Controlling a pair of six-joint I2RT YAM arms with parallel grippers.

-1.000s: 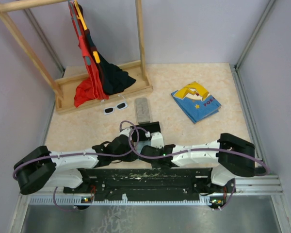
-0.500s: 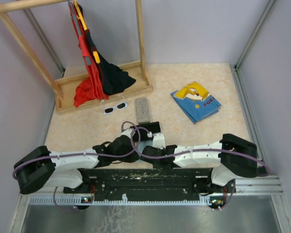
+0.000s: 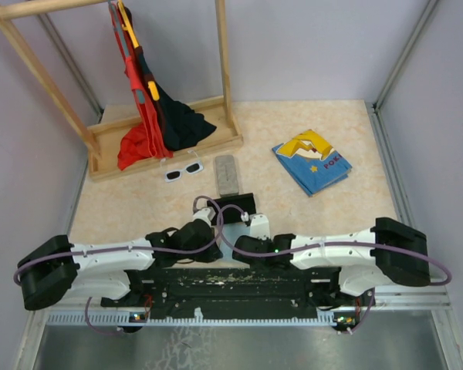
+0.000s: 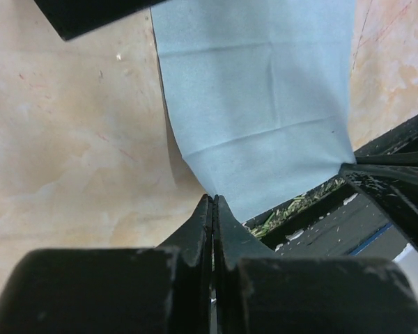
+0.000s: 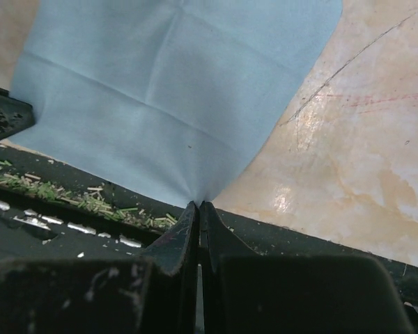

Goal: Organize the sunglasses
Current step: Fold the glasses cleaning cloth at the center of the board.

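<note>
The white-framed sunglasses [image 3: 184, 170] lie at the back left, in front of the wooden rack. The thin wire-framed pair is not in view. My left gripper [image 3: 214, 231] [image 4: 213, 202] is shut on one near corner of a light-blue cloth [image 4: 258, 90]. My right gripper [image 3: 251, 233] [image 5: 198, 205] is shut on its other near corner. The cloth [image 5: 174, 90] [image 3: 233, 230] lies spread between them, its near edge over the black base rail. A black case [image 3: 239, 202] [image 4: 90, 14] sits at the cloth's far edge.
A grey oblong case [image 3: 228, 174] lies beside the white sunglasses. A wooden clothes rack [image 3: 166, 142] with red and black garments stands back left. A blue and yellow folded item [image 3: 312, 161] lies back right. Grey walls close in both sides.
The right gripper has closed on the cloth, the left still holding it. The right arm has stretched out lower and its elbow has moved right.
</note>
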